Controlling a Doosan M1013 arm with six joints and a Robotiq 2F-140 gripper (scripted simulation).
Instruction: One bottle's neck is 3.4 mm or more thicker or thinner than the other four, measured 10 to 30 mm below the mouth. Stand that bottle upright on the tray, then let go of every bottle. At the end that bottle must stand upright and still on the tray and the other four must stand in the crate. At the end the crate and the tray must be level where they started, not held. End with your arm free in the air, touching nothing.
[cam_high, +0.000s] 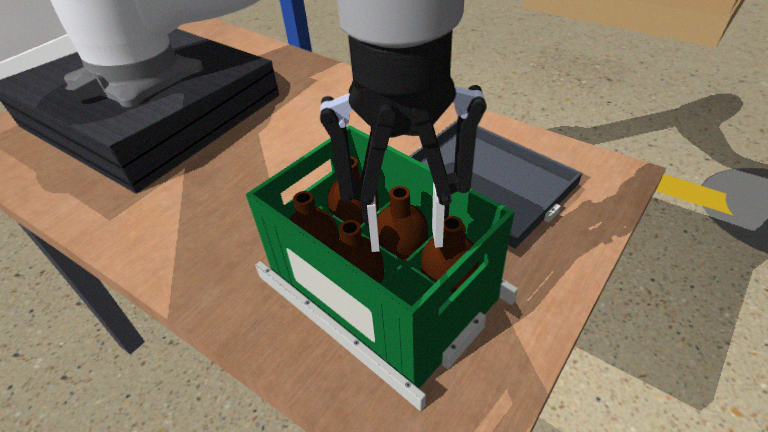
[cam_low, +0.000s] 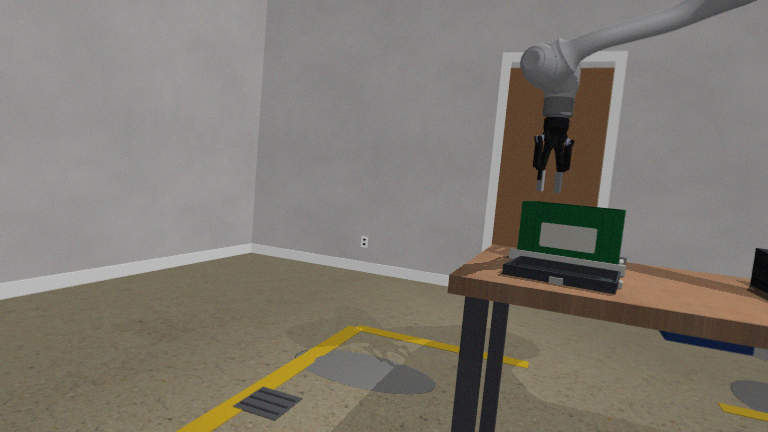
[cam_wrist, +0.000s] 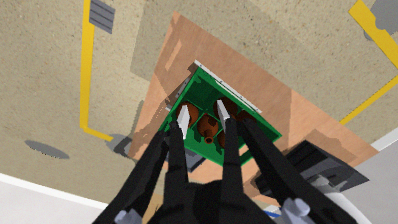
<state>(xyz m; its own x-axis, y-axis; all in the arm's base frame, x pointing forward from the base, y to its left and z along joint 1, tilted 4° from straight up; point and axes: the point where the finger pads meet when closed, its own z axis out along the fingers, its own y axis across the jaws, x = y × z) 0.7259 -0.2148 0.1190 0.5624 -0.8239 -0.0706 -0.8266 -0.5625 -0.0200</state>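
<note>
A green crate stands on the wooden table and holds several brown bottles, each upright in its own cell. The middle bottle shows between my fingers in the top view. My gripper hangs straight down above the crate, fingers partly apart with nothing between them. In the exterior view the gripper is clear of the crate's top rim. The wrist view shows the fingertips framing bottle mouths in the crate far below. A dark grey tray lies empty behind the crate.
White stop rails brace the crate's foot. The arm's black base plinth sits at the table's far left. The tray lies close to the table edge.
</note>
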